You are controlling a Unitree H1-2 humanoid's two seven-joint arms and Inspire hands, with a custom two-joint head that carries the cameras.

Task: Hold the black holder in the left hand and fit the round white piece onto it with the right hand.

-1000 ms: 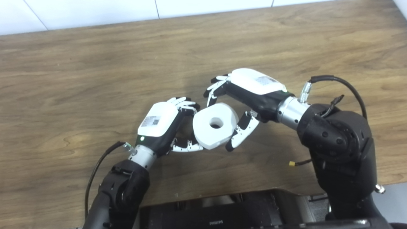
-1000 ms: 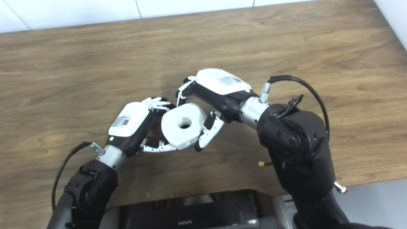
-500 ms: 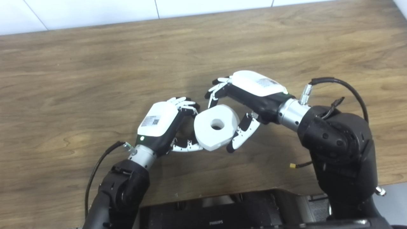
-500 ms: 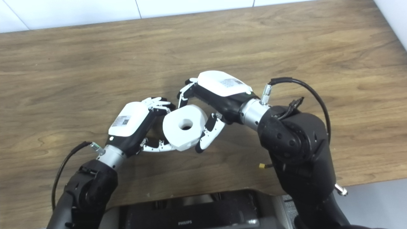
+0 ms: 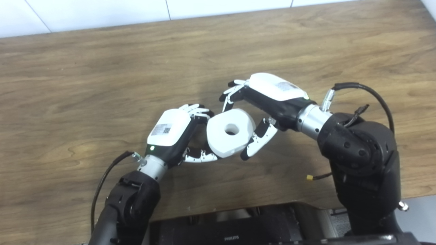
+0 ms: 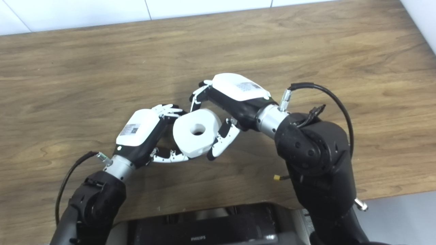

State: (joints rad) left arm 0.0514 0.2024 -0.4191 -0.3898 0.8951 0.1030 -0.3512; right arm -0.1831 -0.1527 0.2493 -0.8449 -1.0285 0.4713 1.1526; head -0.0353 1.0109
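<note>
The round white piece (image 5: 220, 137) is a thick disc with a hole through its middle, and it faces up towards me at the table's centre. My right hand (image 5: 269, 93) is shut on it, fingers over its far rim and thumb (image 5: 256, 143) against its near right side. My left hand (image 5: 173, 131) is curled against the disc's left side, fingers above and thumb (image 5: 201, 157) below. The black holder lies inside that grasp. It is almost wholly hidden behind the disc and the fingers, so how the two parts meet does not show.
Both hands are over the wooden table (image 5: 102, 85). A white wall (image 5: 102, 13) runs along the table's far edge. A black Philips unit (image 5: 231, 228) lies below the near edge between my arms. A cable (image 5: 361, 85) loops off the right wrist.
The right hand and the white disc drifted slightly right and down, then came back up and left against the left hand. The left hand has stayed put.
</note>
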